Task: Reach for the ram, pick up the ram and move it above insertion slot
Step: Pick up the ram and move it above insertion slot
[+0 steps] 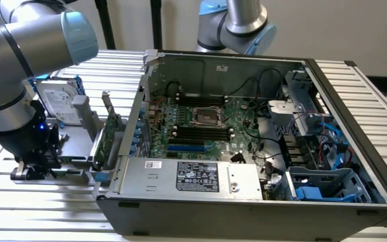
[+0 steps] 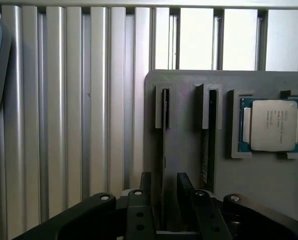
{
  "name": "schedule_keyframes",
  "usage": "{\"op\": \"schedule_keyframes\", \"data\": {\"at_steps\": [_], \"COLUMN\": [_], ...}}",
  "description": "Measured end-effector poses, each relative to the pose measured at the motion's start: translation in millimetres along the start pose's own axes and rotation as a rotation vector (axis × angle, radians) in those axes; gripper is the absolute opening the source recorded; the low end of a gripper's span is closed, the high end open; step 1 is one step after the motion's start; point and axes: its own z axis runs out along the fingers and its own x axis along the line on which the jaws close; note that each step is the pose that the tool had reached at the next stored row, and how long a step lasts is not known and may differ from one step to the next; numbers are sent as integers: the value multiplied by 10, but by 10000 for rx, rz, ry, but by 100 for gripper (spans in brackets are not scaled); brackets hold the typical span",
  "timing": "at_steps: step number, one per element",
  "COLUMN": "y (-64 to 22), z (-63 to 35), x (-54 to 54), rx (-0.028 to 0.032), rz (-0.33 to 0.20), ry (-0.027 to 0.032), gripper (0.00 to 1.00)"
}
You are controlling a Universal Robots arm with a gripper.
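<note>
Fingers point(image 2: 145, 187) of my gripper point(image 2: 164, 176) stand apart, released, 1 on each side of the ram point(image 2: 165, 130), with a gap showing both ways. The ram sits on edge in a groove of the grey holder point(image 2: 184, 150).

The wrist view gives 2 sticks, that one and a second stick point(image 2: 209, 135) in the neighbouring groove, with 1 processor chip point(image 2: 270, 125) beyond.

The exterior view puts my gripper point(image 1: 36, 169) at the lower left of the frame, low over the slatted table point(image 1: 39, 201). It adds 1 open computer case point(image 1: 247, 217) at centre with its motherboard point(image 1: 200, 121), 1 hard drive point(image 1: 56, 103) at the left and a second arm point(image 1: 237, 22) at the top.
</note>
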Motion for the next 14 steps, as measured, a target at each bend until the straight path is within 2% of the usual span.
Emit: {"op": "schedule_keyframes", "data": {"at_steps": [1,2,3,4,5,14], "y": [0,0,0,0,0,0], "z": [1,1,2,2,2,2], "x": [0,0,0,0,0,0], "rx": [0,1,1,1,1,1], "rz": [-2,-2,-3,-3,-3,-3], "ry": [-1,-1,-1,-1,-1,-1], "gripper": [28,28,22,22,15,13]}}
